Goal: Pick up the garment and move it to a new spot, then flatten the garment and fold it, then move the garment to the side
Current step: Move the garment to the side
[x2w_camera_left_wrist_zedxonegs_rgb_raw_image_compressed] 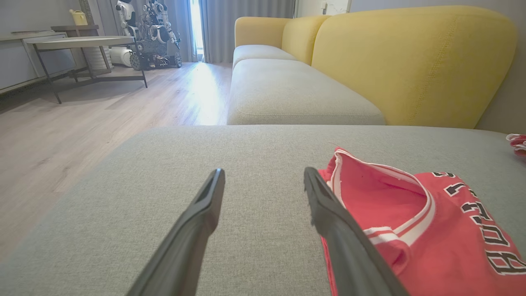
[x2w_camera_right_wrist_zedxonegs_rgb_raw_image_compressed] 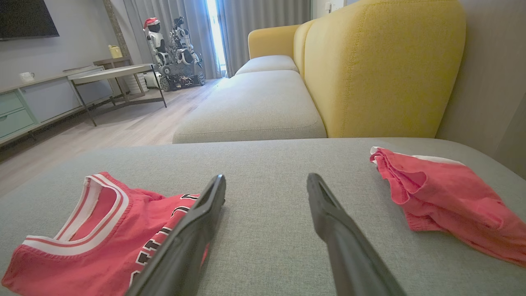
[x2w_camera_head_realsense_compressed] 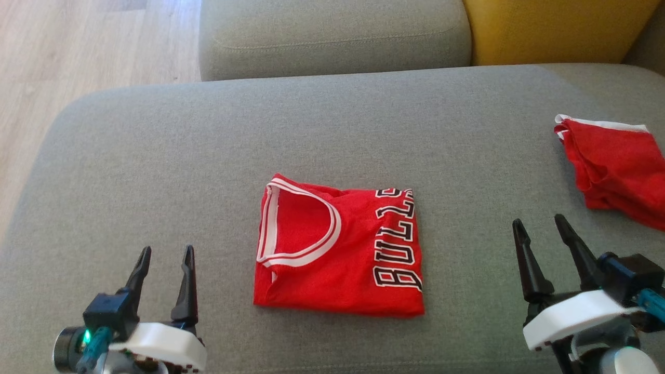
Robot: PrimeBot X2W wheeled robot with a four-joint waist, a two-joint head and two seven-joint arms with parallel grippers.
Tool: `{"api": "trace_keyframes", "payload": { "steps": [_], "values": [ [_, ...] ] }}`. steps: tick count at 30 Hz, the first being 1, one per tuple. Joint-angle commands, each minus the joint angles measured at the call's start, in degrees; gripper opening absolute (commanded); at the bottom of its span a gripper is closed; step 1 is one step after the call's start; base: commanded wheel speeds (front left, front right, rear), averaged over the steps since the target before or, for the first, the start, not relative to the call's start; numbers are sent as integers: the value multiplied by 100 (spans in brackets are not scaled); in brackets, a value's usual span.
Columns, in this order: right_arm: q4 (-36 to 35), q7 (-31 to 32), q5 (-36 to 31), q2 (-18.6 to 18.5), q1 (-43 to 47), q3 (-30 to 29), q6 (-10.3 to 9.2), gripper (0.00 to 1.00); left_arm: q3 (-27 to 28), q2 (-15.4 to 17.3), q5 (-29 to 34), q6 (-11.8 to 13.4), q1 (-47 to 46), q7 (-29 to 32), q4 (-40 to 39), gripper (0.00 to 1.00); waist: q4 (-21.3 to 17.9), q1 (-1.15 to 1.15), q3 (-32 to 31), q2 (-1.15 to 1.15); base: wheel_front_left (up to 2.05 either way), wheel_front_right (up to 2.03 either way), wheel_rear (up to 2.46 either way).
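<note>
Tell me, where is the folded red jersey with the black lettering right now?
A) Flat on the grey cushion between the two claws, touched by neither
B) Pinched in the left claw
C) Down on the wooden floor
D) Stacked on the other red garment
A: the folded jersey lies flat on the grey cushion, while the left gripper and right gripper stand open on either side, apart from it.
</note>
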Motion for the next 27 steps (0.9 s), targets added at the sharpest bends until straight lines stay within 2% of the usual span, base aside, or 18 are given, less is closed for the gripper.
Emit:
{"api": "trace_keyframes", "payload": {
  "steps": [1,11,16,24,27],
  "values": [
    [-200,0,-69,-36,-207,121,-4,100,182,88,-24,25,-241,-18,-210,100,2,0,3,0,0,0,0],
    [-155,25,-75,-36,-201,120,-4,100,122,109,-25,60,-296,-25,-193,100,49,0,19,0,0,0,0],
    [7,129,-24,-3,-208,35,-4,100,34,93,-19,33,-438,-20,-203,100,222,0,110,0,0,0,0],
    [920,129,75,76,-637,346,-4,100,-159,22,15,-76,-937,-71,-192,100,637,0,578,0,0,0,0],
    [1503,91,155,125,-942,472,-4,100,-213,-7,23,-117,-1137,-131,-111,100,807,0,803,0,0,0,0]
  ]
}}
